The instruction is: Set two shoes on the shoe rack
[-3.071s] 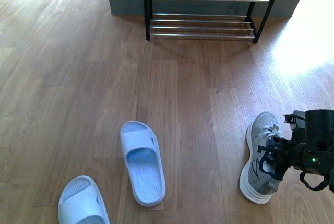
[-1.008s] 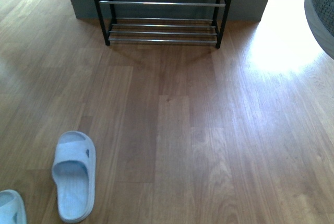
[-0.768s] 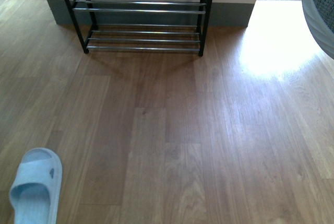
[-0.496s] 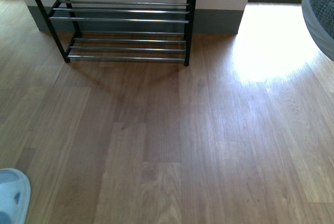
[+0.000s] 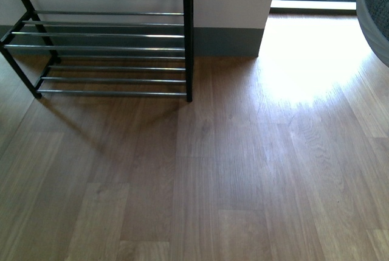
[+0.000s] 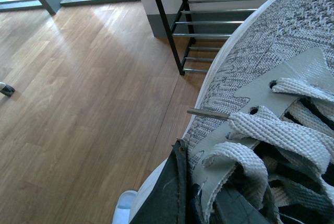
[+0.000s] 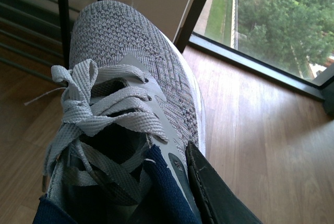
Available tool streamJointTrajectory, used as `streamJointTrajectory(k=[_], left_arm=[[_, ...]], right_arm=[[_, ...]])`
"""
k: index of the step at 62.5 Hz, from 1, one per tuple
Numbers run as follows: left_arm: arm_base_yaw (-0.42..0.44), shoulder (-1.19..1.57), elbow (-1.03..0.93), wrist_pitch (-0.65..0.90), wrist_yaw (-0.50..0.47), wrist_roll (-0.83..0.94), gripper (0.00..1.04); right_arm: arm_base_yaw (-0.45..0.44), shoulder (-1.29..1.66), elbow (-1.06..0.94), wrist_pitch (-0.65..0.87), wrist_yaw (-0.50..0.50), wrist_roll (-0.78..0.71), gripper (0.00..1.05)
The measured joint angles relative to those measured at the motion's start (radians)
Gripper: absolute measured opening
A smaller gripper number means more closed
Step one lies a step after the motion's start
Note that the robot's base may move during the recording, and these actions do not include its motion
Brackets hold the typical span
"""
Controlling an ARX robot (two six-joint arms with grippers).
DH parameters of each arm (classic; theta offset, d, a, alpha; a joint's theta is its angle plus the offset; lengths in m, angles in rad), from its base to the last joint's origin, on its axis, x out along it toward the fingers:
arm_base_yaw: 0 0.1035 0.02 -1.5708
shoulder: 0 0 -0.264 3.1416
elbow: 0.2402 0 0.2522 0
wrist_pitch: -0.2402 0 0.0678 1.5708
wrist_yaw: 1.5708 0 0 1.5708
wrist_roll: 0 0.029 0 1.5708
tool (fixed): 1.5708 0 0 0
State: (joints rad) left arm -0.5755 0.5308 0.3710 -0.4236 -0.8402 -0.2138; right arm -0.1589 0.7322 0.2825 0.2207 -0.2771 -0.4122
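Since the frame half a second earlier, the front view had swung right. The shoe rack [image 5: 189,36] had moved to the upper left, cut by the picture's edge, and the pale slipper at the lower left had gone out of view. The knit edge of the right sneaker [image 5: 378,11] stayed at the upper right corner. No arm was seen there.

Left wrist view: the left gripper [image 6: 203,205] was closed on the collar of the left sneaker [image 6: 271,51], one black finger [image 6: 175,192] flat against its side. The shoe was held clear of the floor, toe towards the rack [image 6: 180,23].

Right wrist view: the right gripper [image 7: 177,198] was clamped on the right sneaker [image 7: 130,62] at the collar, with its outer finger [image 7: 219,198] visible. The toe pointed at the rack [image 7: 62,4], near it.
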Motion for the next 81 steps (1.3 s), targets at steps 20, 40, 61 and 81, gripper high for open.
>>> streamJointTrajectory(k=[20, 40, 61, 81], left_arm=[[0.000, 0.000, 0.000, 0.000, -0.006, 0.000, 0.01], [0.000, 0.000, 0.000, 0.000, -0.005, 0.000, 0.01], [0.001, -0.001, 0.000, 0.000, -0.016, 0.000, 0.01], [0.001, -0.001, 0.000, 0.000, -0.013, 0.000, 0.01]], right_arm=[[0.000, 0.000, 0.000, 0.000, -0.005, 0.000, 0.01], [0.000, 0.000, 0.000, 0.000, -0.001, 0.000, 0.01], [0.002, 0.000, 0.000, 0.000, -0.012, 0.000, 0.01], [0.001, 0.000, 0.000, 0.000, -0.006, 0.000, 0.01]])
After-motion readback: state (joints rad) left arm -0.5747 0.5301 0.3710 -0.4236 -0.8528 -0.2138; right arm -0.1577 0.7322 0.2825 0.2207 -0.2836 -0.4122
